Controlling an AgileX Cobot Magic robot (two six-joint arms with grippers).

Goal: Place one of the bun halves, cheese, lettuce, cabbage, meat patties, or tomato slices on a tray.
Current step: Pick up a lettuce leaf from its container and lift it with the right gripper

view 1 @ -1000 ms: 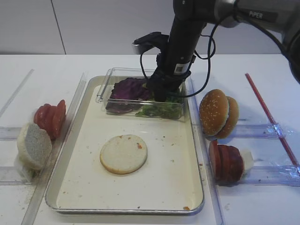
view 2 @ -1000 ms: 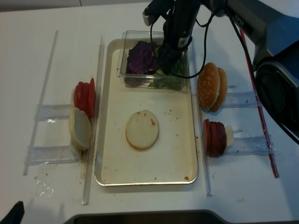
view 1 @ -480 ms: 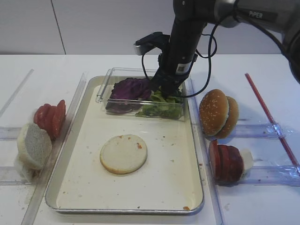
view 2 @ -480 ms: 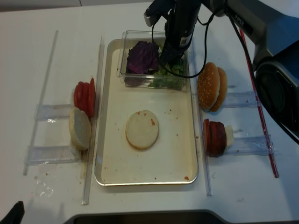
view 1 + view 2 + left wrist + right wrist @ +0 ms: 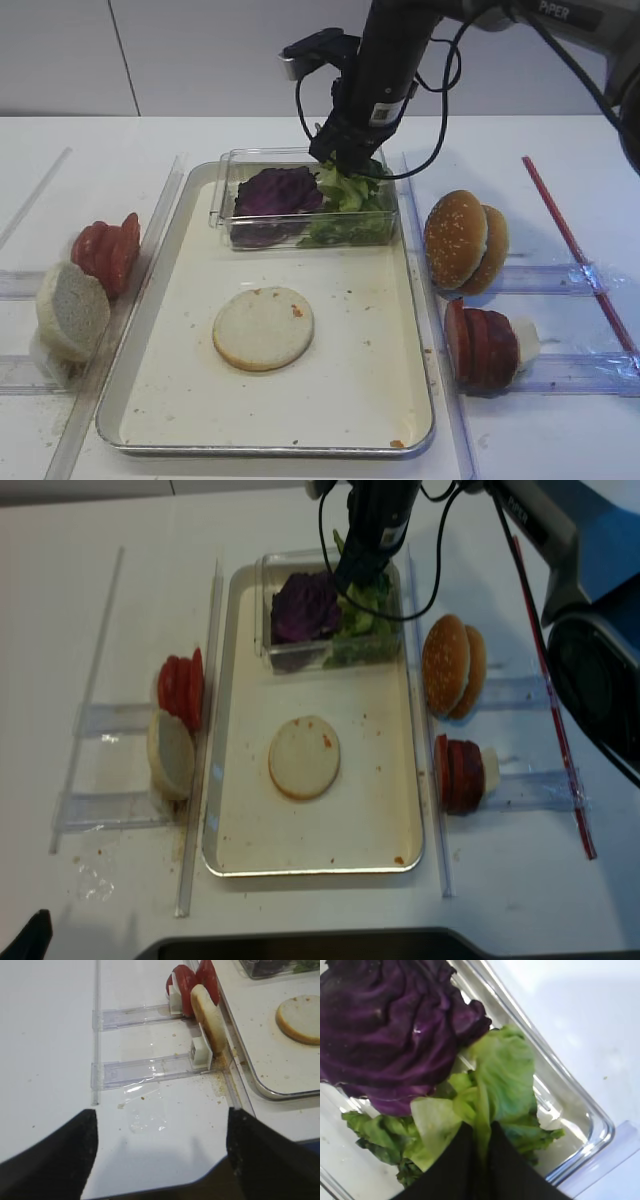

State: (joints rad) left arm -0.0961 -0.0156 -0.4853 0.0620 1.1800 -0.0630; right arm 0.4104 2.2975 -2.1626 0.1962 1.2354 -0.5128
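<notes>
My right gripper [image 5: 345, 165] [image 5: 481, 1127] is shut on a bright-green lettuce leaf [image 5: 500, 1080], held up over the clear box. More lettuce [image 5: 345, 225] and the purple cabbage [image 5: 275, 190] [image 5: 390, 1030] lie in that box. One pale flat bun half [image 5: 263, 328] rests on the cream tray [image 5: 370, 340]. Tomato slices [image 5: 108, 250] and a pale bun half [image 5: 72, 310] stand left of the tray. Sesame bun halves [image 5: 463, 240] and meat patties [image 5: 480, 345] stand to its right. My left gripper [image 5: 160, 1125] hangs open over bare table. I see no cheese.
The clear plastic box [image 5: 225, 205] sits on the tray's far end. Clear plastic rails [image 5: 135, 1010] hold the food rows on both sides. A red rod [image 5: 575, 250] lies at the far right. The table's front edge [image 5: 165, 1187] is just below my left gripper.
My right gripper shut on the lettuce inside the box and rose, pulling a leaf up out of the pile. The box shifted slightly. The left side looks unchanged.
</notes>
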